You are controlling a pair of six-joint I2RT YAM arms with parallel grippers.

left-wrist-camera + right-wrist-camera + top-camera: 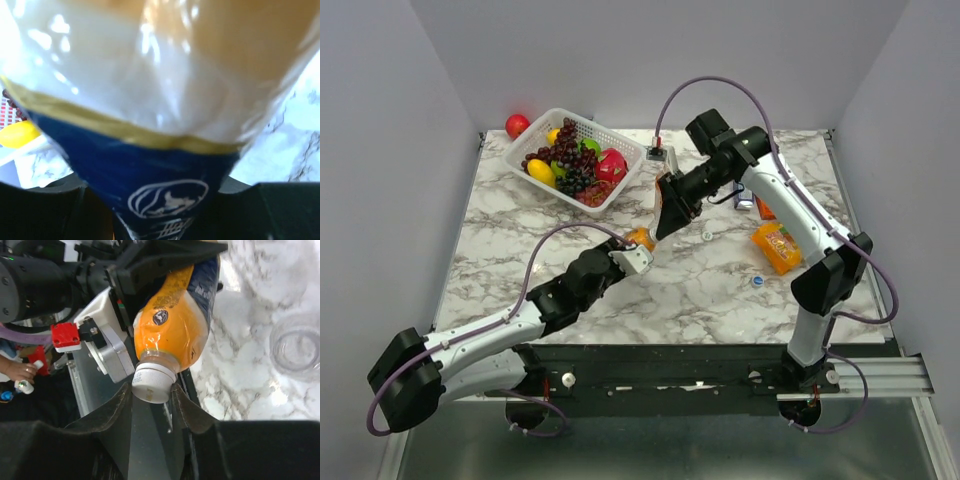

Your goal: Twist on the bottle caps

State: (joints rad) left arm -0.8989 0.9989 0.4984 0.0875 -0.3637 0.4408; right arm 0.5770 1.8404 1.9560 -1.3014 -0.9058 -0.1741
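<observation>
left claw [637,246]: clamped around the body of the orange drink bottle [170,327]. Its wrist cam is basically all bottle, blue label and orange liquid filling the frame
bottle: held roughly mid-table between the two arms, tilted, with the neck pointing at the other arm
right claw [151,388]: opening around the white cap [152,381], one finger on each side of it
white cap: sitting on the bottle's neck; can't tell how far it's threaded on
loose white cap [706,236]: lying on the marble table [520,260], just right of the held bottle
blue cap [757,282]: also on the marble, nearer the right arm's base, well apart from the other one
clear bottle [296,345]: standing on the marble with an open mouth, off to the side in the right wrist cam
orange thing [777,247]: lying flat near the right arm; honestly can't say if it's a bottle or a packet
fruit basket [603,128]: far left corner, with a red fruit [517,125] just beside it
</observation>
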